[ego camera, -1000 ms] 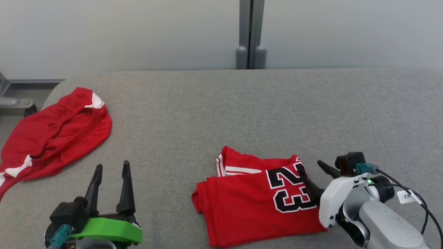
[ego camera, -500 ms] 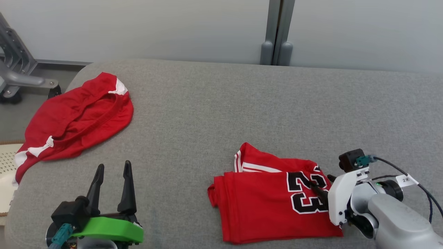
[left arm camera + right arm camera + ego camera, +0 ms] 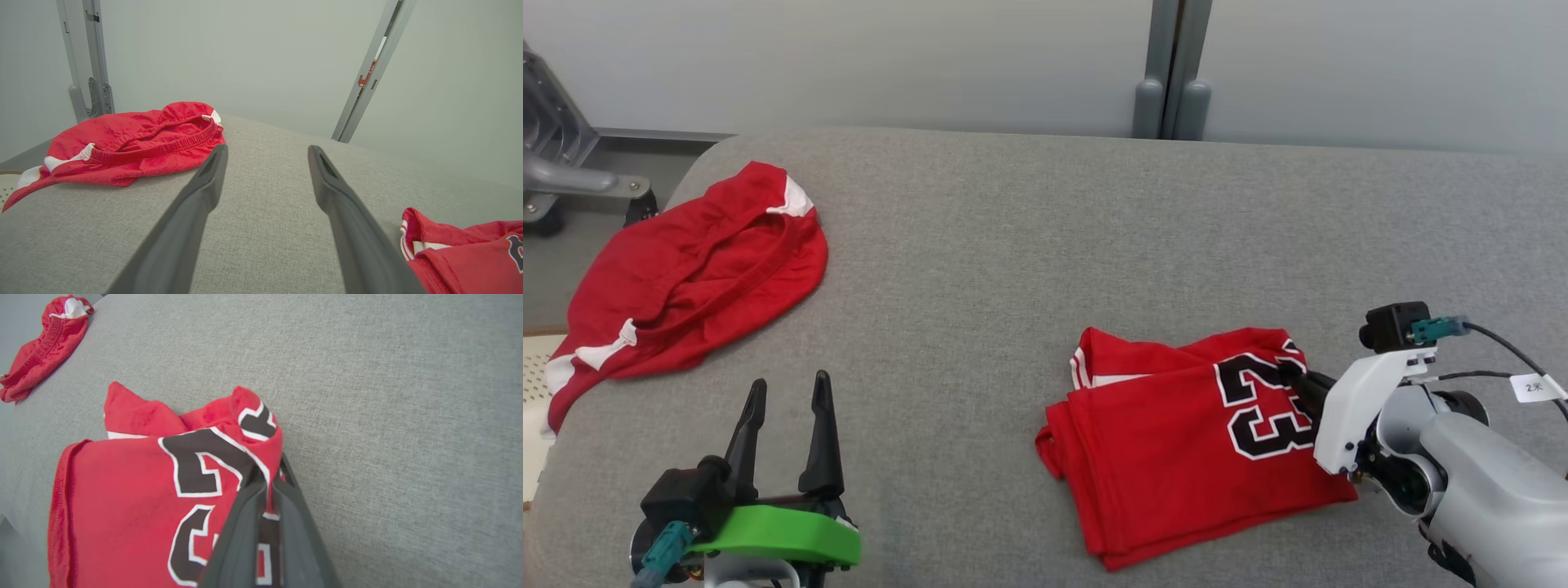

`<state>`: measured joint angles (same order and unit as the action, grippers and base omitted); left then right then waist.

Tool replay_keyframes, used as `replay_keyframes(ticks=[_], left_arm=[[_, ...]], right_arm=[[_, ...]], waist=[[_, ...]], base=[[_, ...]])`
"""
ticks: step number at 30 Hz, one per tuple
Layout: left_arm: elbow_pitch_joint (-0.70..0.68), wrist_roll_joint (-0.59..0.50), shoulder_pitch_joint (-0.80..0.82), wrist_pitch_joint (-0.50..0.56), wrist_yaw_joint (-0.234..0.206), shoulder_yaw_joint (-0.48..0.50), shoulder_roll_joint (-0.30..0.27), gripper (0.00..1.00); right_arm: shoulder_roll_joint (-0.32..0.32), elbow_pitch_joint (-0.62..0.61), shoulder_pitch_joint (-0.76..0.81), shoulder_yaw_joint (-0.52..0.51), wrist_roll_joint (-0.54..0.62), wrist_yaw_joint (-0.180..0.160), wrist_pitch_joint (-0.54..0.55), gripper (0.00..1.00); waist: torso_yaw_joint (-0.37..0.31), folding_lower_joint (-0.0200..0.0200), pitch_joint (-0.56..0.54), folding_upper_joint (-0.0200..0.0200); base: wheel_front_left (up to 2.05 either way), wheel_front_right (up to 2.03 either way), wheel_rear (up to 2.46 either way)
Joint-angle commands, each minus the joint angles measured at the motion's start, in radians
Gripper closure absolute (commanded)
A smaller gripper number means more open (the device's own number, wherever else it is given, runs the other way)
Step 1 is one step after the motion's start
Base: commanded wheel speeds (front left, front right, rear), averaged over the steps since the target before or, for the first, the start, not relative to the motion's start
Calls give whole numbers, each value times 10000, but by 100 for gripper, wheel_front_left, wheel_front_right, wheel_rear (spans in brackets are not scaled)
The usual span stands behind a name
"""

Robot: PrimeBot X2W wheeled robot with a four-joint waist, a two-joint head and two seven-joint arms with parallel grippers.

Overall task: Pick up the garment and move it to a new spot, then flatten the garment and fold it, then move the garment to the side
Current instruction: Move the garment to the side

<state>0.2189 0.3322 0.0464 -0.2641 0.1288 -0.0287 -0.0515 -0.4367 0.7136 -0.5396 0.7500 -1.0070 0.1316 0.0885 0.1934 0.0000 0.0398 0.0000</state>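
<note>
The garment (image 3: 1176,441) is a folded red jersey with a black "23", lying on the grey table at the front right. My right gripper (image 3: 1294,377) is shut on its right edge, beside the number. In the right wrist view the fingers (image 3: 245,522) pinch a raised fold of the jersey (image 3: 122,490), and the cloth bunches up over the tips. My left gripper (image 3: 788,388) stands open at the front left, holding nothing. The left wrist view shows its two fingers (image 3: 204,192) apart over bare table, with the jersey's corner (image 3: 461,253) at the lower right.
A second red garment with white trim, crumpled shorts (image 3: 686,278), lies at the table's far left edge. The grey padded table (image 3: 1013,245) has rounded corners. A grey post (image 3: 1172,73) stands behind it and a metal frame (image 3: 556,163) beyond its left end.
My right gripper has shut on the jersey's right edge, rumpling the fold. The head camera has shifted. The left gripper is unchanged.
</note>
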Motion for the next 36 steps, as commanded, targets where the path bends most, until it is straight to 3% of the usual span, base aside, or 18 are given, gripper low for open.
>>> replay_keyframes(ticks=[1, 9, 14, 24, 30, 36], left_arm=[[-43, 24, 129, 0, 32, -10, -8, 0], [-64, 120, 484, 0, 32, -754, -4, 0], [-144, 168, 731, 0, 32, -1195, -5, 0], [-113, -20, 1265, 0, 32, -1628, -21, 0], [-25, -55, 1646, 0, 31, -1914, -102, 0], [-18, -116, 2131, 0, 31, -2216, -250, 0]], right_arm=[[-156, -88, -174, 28, -170, -18, -84, 100], [-506, -663, -709, 361, -1095, -16, 160, 100], [-713, -1060, -1241, 721, -1499, -16, 440, 100], [-766, -1464, -1651, 979, -2469, -13, -4, 100], [-835, -1495, -1835, 1105, -2861, -13, -414, 100], [-1084, -1528, -2454, 1059, -3250, -13, -656, 100]], waist=[[-170, 0, -99, 0], [-1133, 0, -148, 0], [-2185, 0, 94, 0], [-3986, 0, 711, 0], [-4462, 0, 1259, 0], [-4312, 0, 2259, 0]], base=[[0, 0, 0], [0, 0, 0], [0, 0, 0], [0, 0, 0], [0, 0, 0], [0, 0, 0]])
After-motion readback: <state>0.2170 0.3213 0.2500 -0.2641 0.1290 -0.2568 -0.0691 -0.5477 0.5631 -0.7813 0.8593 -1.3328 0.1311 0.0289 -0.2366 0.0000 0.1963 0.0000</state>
